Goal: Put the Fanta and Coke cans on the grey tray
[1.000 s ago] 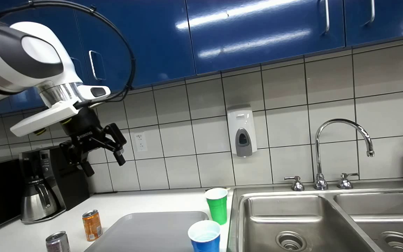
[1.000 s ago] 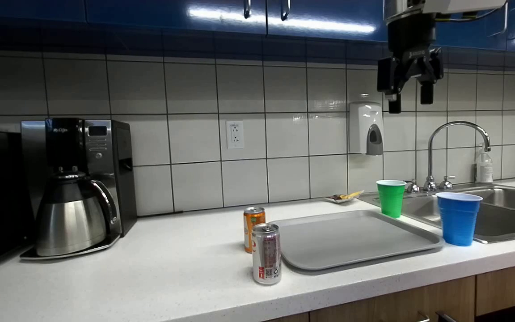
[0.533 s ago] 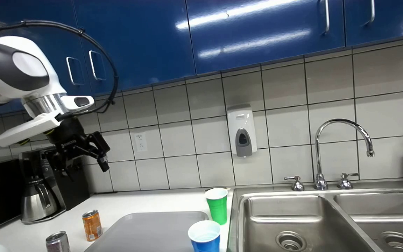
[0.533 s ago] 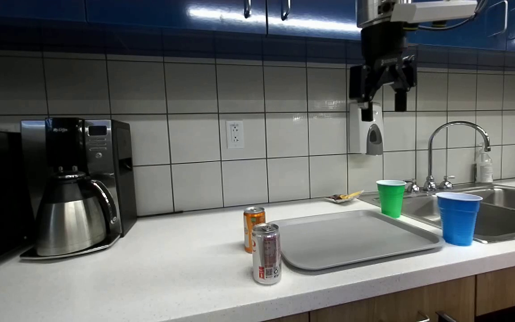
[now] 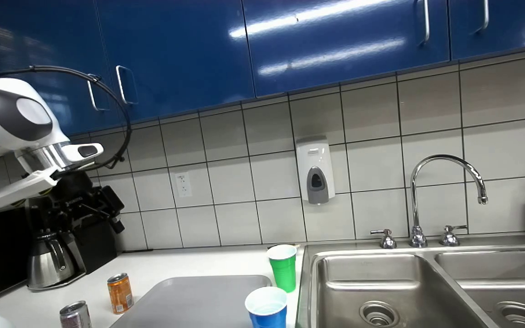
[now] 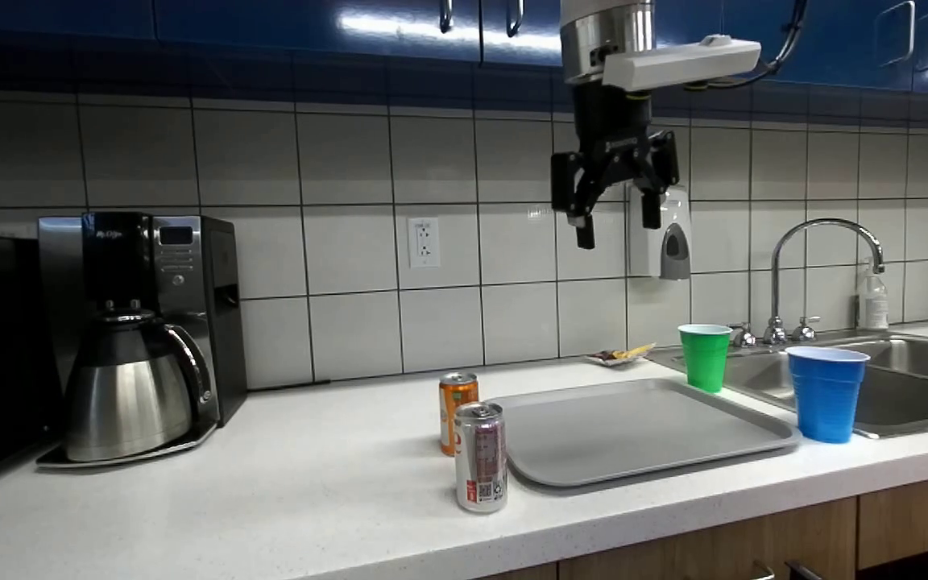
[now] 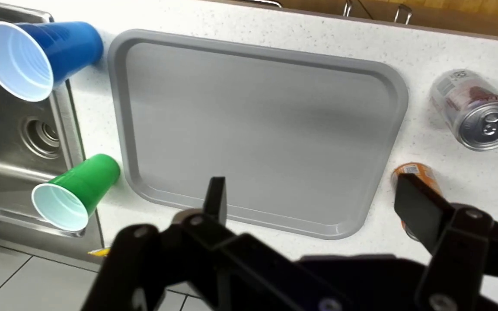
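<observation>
The orange Fanta can [image 5: 120,294] stands upright on the counter beside the grey tray [image 6: 641,431]. The silver Coke can [image 6: 480,463] stands upright near it, closer to the counter's front edge, and partly hides the orange can [image 6: 449,396] in that exterior view. My gripper [image 6: 618,224] is open and empty, high above the tray. In the wrist view the fingers [image 7: 311,190] are wide apart over the tray [image 7: 253,129]. One finger covers part of the orange can [image 7: 419,172]; the silver can [image 7: 474,110] is in full view at the right.
A green cup [image 6: 704,358] and a blue cup [image 6: 826,395] stand at the tray's sink side. The steel sink [image 5: 376,282] lies beyond them. A coffee maker [image 6: 142,346] stands at the far end. A small packet [image 6: 621,354] lies by the tiled wall.
My open gripper has moved left and down in both exterior views, away from the sink and nearer the cans' side. The cans, tray and cups have not moved.
</observation>
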Motion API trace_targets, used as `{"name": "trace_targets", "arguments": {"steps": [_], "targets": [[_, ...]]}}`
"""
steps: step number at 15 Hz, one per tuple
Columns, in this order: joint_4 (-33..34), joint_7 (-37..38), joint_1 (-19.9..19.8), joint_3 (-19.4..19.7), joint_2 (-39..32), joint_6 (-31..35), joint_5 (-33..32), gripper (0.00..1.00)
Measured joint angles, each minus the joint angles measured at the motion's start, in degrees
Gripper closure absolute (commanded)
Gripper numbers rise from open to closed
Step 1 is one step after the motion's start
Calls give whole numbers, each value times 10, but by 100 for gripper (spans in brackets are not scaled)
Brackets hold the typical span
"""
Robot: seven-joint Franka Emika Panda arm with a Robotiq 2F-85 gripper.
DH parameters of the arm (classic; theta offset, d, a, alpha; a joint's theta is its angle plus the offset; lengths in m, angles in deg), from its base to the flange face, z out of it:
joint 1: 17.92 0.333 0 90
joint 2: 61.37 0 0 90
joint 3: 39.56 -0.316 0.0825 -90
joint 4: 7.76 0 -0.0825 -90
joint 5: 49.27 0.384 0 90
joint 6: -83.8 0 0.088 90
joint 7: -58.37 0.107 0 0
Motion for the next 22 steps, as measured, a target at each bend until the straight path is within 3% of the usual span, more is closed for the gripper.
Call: {"name": "trace_targets", "arguments": {"steps": [8, 22], "targets": [[57, 49, 1, -26, -102, 52, -2, 0], [139, 58, 27, -29, -290, 155, -28, 0]]}}
